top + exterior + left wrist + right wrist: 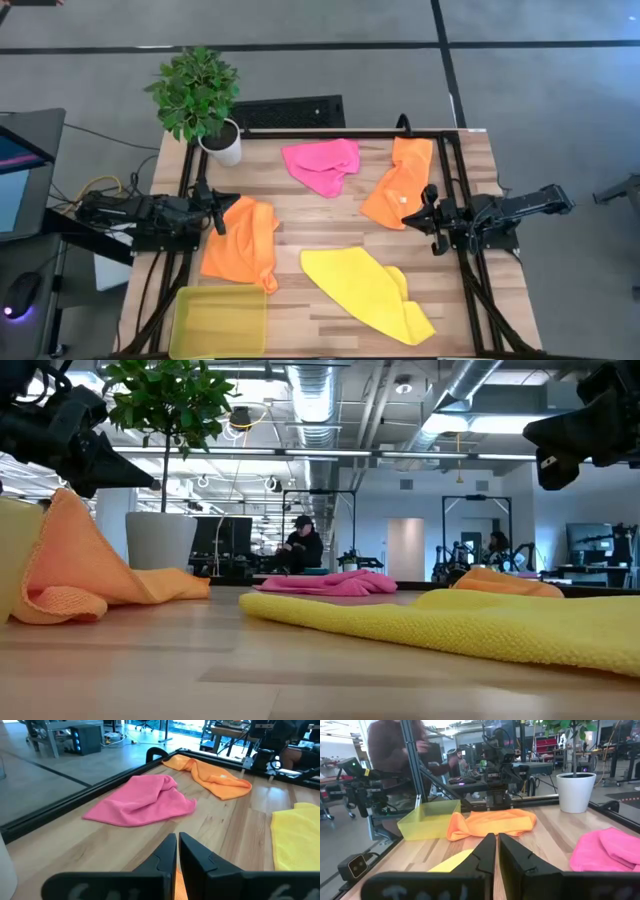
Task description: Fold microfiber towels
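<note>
1. 4 microfiber towels lie loose and crumpled on the worktop (330, 215); none looks folded, so the task appears unstarted.
2. Pink towel (322, 166) sits at the far middle; 1 orange towel (399, 182) far right; the other orange towel (241, 245) left, just beside the tray (219, 322); yellow towel (366, 291) near centre-right.
3. Left end effector (219, 218) hangs at the left orange towel's edge, fingers closed, empty.
4. Right end effector (433, 219) waits beside the right orange towel, fingers together, empty.
</note>
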